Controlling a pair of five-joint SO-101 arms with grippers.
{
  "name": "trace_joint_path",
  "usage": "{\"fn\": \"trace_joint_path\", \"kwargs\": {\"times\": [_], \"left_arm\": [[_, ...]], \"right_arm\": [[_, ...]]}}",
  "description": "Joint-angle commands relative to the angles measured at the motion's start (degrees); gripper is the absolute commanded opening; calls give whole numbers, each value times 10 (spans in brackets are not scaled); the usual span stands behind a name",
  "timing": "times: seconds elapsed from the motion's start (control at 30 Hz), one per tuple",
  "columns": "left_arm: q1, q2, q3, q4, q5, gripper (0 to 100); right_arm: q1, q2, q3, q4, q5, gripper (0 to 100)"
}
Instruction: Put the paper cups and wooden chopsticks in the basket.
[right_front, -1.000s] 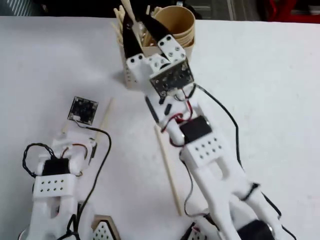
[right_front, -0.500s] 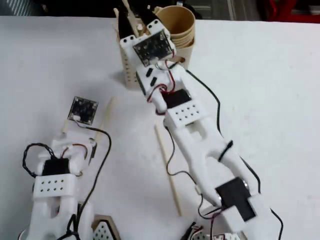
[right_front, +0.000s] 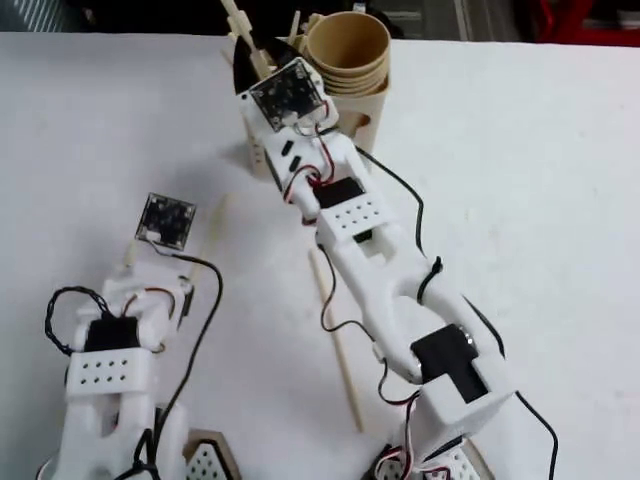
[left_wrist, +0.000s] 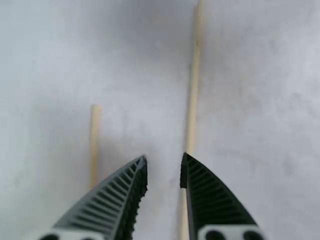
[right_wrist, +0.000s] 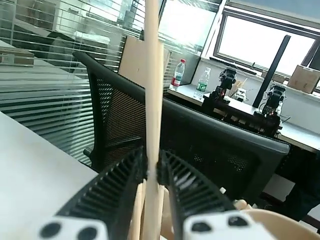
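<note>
**A:** What is held by the right gripper?

**B:** Two sticks are pinched upright between its fingers, over the basket at the far side of the table.

**A:** Where are the cups found?

**B:** The cups are stacked inside the basket, toward its right as seen from above. More sticks are stood beside them.

**A:** And the left gripper?

**B:** It is hung low over the table with its fingers slightly parted, closed on neither stick below. A long stick is partly covered by one finger, and a short stick end is seen beside the other finger.

**A:** What is in the way?

**B:** The basket's near wall is largely covered from above by the right arm, which is stretched across the table. A third stick is laid flat just beside that arm, crossed by a black cable.

**A:** Can any writing be read?

**B:** Two bottles are seen on a desk behind a black chair — their labels are too small to be read. Blinds are hung behind the chair.
</note>
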Motion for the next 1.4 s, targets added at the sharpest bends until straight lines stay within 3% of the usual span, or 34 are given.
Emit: {"fn": "trace_joint_path", "kwargs": {"times": [0.0,0.27,0.5,0.77,0.97,1.13,1.37], "left_arm": [[-5,-13,-2,-11,-4,128],[-5,-13,-2,-11,-4,128],[-5,-13,-2,-11,-4,128],[-5,-13,-2,-11,-4,128],[-5,-13,-2,-11,-4,128],[-5,-13,-2,-11,-4,128],[-5,-13,-2,-11,-4,128]], "right_arm": [[6,-7,-25,-8,0,18],[7,-10,-1,-7,0,26],[10,-11,-4,71,-1,147],[8,-93,-3,146,-1,149],[5,-185,-1,267,-1,143],[5,-259,-1,384,-1,13],[5,-335,0,560,-1,17]]}}
